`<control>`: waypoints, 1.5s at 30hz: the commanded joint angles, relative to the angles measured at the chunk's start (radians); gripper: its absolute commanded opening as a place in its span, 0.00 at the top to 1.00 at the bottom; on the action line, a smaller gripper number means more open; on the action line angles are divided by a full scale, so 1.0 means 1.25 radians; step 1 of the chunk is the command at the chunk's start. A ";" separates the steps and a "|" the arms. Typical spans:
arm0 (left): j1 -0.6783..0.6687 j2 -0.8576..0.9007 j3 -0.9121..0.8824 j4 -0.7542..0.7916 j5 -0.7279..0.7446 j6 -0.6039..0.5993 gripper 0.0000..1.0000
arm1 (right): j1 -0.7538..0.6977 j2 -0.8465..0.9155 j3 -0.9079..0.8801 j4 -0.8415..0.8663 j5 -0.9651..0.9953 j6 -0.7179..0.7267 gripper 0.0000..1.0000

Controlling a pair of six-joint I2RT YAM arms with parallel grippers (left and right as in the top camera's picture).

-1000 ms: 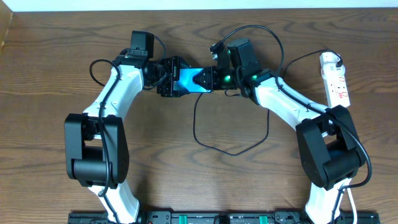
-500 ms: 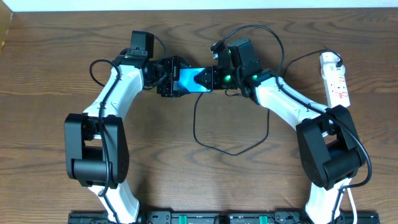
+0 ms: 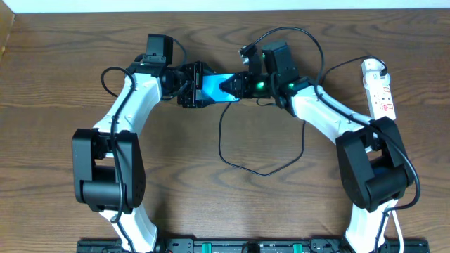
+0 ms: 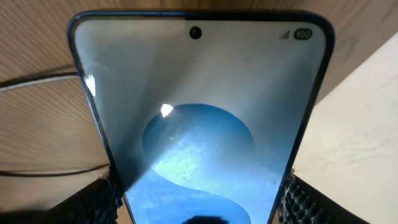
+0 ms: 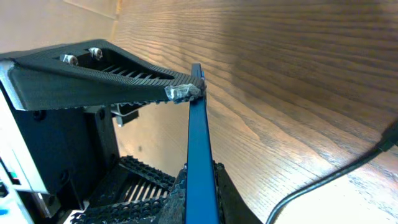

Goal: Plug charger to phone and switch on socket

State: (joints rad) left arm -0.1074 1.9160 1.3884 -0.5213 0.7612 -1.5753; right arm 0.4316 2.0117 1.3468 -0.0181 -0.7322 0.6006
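Note:
The phone (image 3: 213, 88), with its bright blue screen, is held off the table between both grippers at the back centre. My left gripper (image 3: 195, 90) is shut on the phone's long sides; its screen fills the left wrist view (image 4: 199, 118) between the fingers (image 4: 199, 202). My right gripper (image 3: 233, 88) is shut on the phone's other end, seen edge-on in the right wrist view (image 5: 198, 137) between the jaws (image 5: 200, 190). The charger (image 3: 260, 171) loops over the table and also shows in the right wrist view (image 5: 336, 177). Its connector tip is hidden under the grippers. The socket (image 3: 380, 88) lies at the far right.
The wooden table (image 3: 63, 84) ends at a pale wall behind the arms. The socket's white cord (image 3: 397, 225) runs down the right side. The arm bases stand at the front left (image 3: 105, 169) and front right (image 3: 373, 169).
My right wrist has shifted slightly right and back. The phone, the left gripper and the cable loop stay where they were.

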 commanded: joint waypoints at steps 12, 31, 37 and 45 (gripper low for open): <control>-0.001 -0.022 0.004 -0.011 -0.012 0.005 0.12 | -0.092 0.002 0.016 0.090 -0.088 0.194 0.99; -0.001 -0.022 0.004 0.284 -0.023 0.324 0.10 | -0.132 0.002 0.016 0.250 -0.078 0.485 0.99; -0.001 -0.021 0.004 0.342 -0.023 0.324 0.10 | -0.131 0.002 0.016 0.300 -0.047 0.652 0.99; -0.001 -0.022 0.004 0.411 -0.023 0.324 0.15 | -0.118 0.002 0.016 0.324 -0.048 0.787 0.99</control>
State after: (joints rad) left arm -0.1078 1.9072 1.3880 -0.0319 0.7338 -1.1927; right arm 0.2741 2.0190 1.3472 0.3603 -0.7856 1.4834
